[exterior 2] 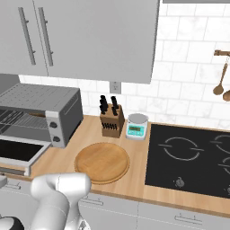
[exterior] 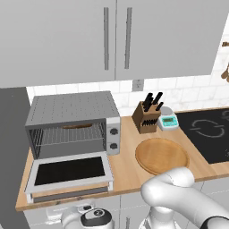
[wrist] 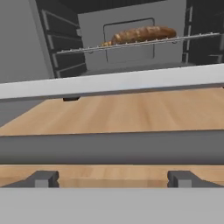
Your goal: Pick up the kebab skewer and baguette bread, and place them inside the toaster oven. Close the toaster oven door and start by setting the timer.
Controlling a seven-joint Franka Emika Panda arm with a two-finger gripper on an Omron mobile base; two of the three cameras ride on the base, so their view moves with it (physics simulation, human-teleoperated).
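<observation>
The toaster oven [exterior: 74, 123] stands at the counter's left end with the toaster oven door [exterior: 69, 172] dropped flat open. The baguette bread [wrist: 142, 34] lies on the wire rack inside, also a brown streak [exterior: 77, 126] from the left base view. The kebab skewer is hidden from me. My gripper [wrist: 113, 179] is open, low in front of the door. Its fingertips [wrist: 43, 178] stand wide apart just under the door's grey bar handle [wrist: 112, 148], touching nothing. The wrist [exterior: 96, 218] hangs below the counter's front edge.
Two knobs [exterior: 113, 137] sit on the oven's right panel. Right of the oven are a knife block [exterior: 146, 117], a small kitchen scale [exterior: 168, 120], a round wooden board [exterior: 162, 155] and a black cooktop [exterior: 210, 129]. Wall cabinets [exterior: 116, 36] hang overhead.
</observation>
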